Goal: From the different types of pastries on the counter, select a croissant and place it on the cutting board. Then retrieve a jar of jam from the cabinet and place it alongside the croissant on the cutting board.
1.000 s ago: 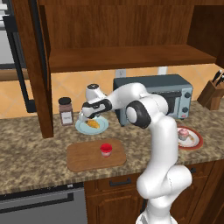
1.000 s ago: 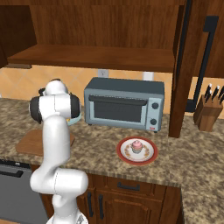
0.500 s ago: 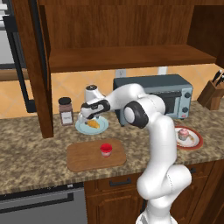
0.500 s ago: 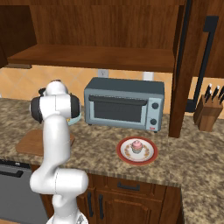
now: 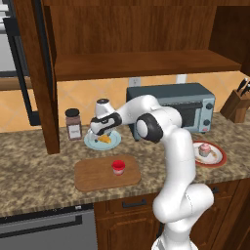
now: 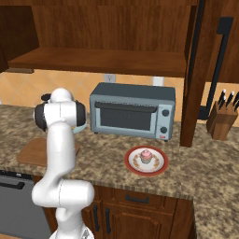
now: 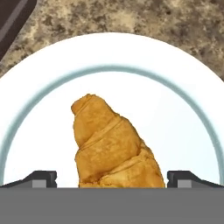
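The golden-orange croissant [image 7: 113, 144] lies on a white, blue-ringed plate [image 7: 183, 109] on the granite counter [image 5: 34, 176]. My gripper [image 7: 113, 179] hangs open right over it, one fingertip [image 7: 40, 178] on each side of the pastry, apart from it. From the left base view the gripper [image 5: 100, 135] sits low over the croissant [image 5: 105, 139]. The brown cutting board [image 5: 97, 177] lies in front of that plate, and the small red jar of jam [image 5: 117, 167] stands on it. The cupcake [image 5: 204, 148] rests on its red-rimmed plate [image 5: 218, 158]. The cabinet's open shelf [image 5: 141, 63] is above.
A taller dark-lidded brown jar [image 5: 73, 124] stands left of the croissant plate, beside a cabinet post [image 5: 46, 97]. The toaster oven [image 5: 178, 105] is behind the arm, and a knife block [image 5: 238, 100] at far right. The board [image 6: 30, 151] edge, cupcake [image 6: 146, 156] and oven [image 6: 133, 112] appear from the right.
The hand has sunk slightly toward the croissant plate; everything else stays where it was.
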{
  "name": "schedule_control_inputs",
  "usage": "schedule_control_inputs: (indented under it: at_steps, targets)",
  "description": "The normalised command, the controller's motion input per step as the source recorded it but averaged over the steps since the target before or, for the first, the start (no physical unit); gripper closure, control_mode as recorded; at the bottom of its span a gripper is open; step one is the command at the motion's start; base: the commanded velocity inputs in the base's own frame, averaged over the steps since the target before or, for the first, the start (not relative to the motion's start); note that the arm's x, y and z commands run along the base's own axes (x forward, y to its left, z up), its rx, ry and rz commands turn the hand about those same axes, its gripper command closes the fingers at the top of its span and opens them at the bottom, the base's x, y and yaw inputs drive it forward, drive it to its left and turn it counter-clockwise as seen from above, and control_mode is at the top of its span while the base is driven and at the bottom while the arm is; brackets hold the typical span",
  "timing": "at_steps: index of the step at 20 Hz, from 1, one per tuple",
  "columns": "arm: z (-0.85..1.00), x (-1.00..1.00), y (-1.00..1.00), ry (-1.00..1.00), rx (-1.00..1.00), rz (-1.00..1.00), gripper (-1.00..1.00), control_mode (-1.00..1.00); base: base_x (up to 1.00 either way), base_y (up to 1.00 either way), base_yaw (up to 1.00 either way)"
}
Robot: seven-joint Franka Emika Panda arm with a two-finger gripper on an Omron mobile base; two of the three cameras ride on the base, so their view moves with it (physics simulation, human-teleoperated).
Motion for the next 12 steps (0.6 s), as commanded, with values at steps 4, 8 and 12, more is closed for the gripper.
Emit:
schedule_control_inputs:
  at_steps: [4,8,12]
  targets:
    - [-0.18,0.14,-0.02,0.01,0.01,0.01,-1.00,-1.00,0.00,0.00,0.00]
    - [-0.07,0.00,0.00,0.00,0.00,0.05,-1.00,-1.00,0.00,0.00,0.00]
    - [0.00,0.00,0.00,0.00,0.00,0.04,1.00,-1.00,0.00,0.00,0.00]
